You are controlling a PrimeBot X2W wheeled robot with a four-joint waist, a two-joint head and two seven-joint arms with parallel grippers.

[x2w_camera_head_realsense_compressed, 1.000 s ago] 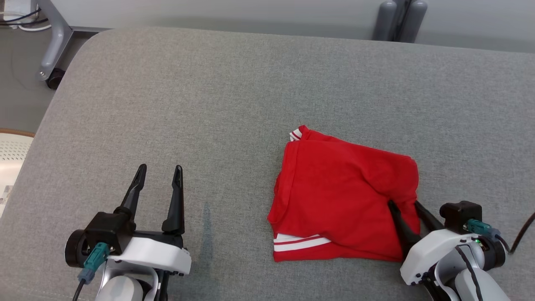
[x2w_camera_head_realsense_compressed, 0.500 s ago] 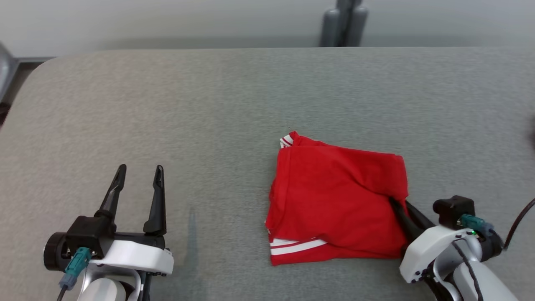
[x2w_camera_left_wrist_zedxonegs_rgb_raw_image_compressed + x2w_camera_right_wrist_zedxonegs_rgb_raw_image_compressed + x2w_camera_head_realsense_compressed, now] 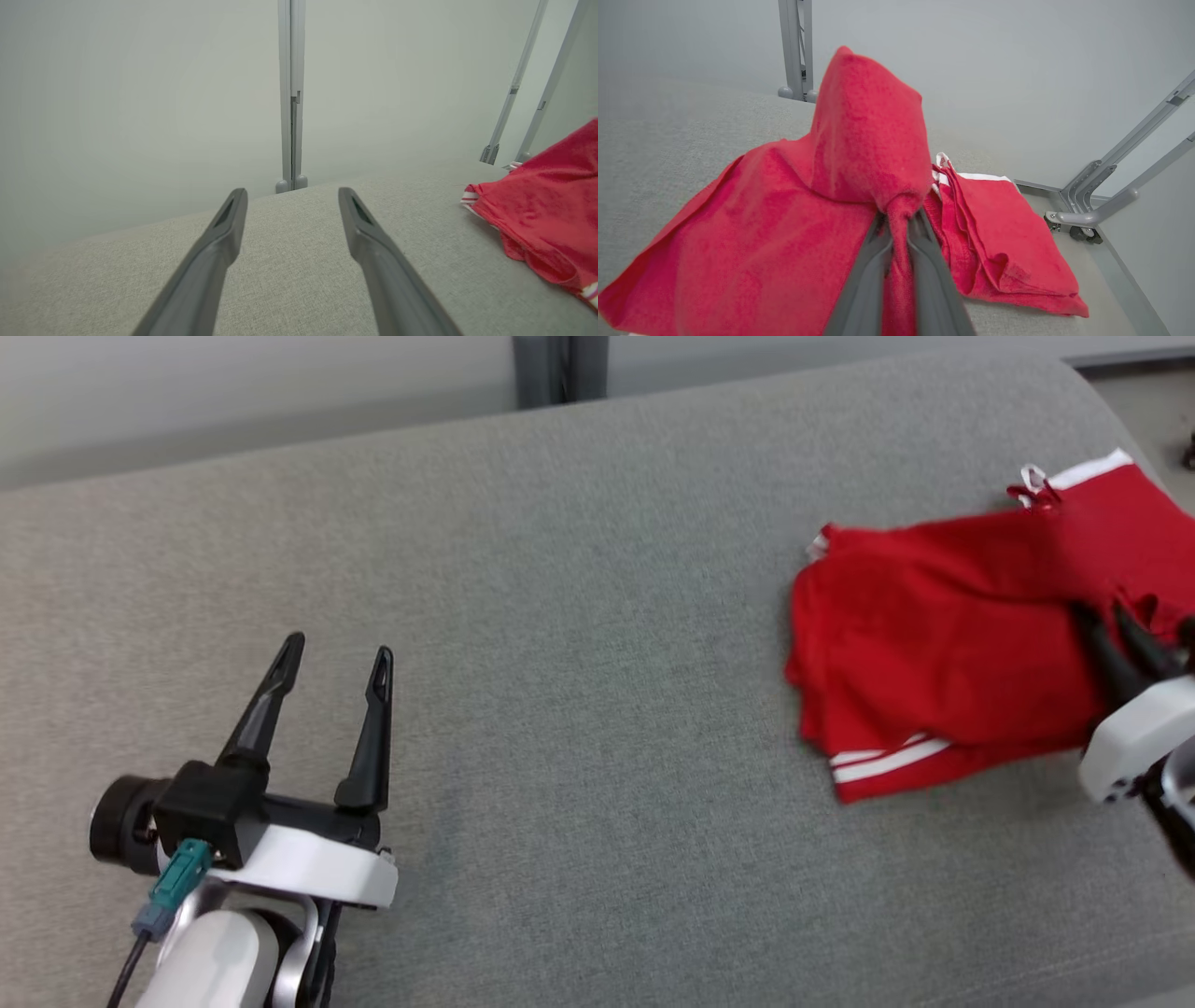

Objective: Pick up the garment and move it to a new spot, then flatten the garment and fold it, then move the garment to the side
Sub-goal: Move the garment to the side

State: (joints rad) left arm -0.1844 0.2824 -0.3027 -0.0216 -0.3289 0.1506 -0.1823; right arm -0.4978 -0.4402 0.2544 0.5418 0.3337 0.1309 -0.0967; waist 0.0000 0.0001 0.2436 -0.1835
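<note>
The red garment [image 3: 934, 616], white-striped at its hems, is being carried, folded, toward the right end of the grey fabric surface [image 3: 560, 616], with one fold standing up off it in a peak. The right hand [image 3: 899, 219] is clenched on that fold, cloth pinched between its fingers. The left hand [image 3: 338, 649] is spread wide and empty over the surface's left part. The cloth looks light, soft and limp. It will likely sag from a single pinch, so hems or corners should give better control for flattening.
</note>
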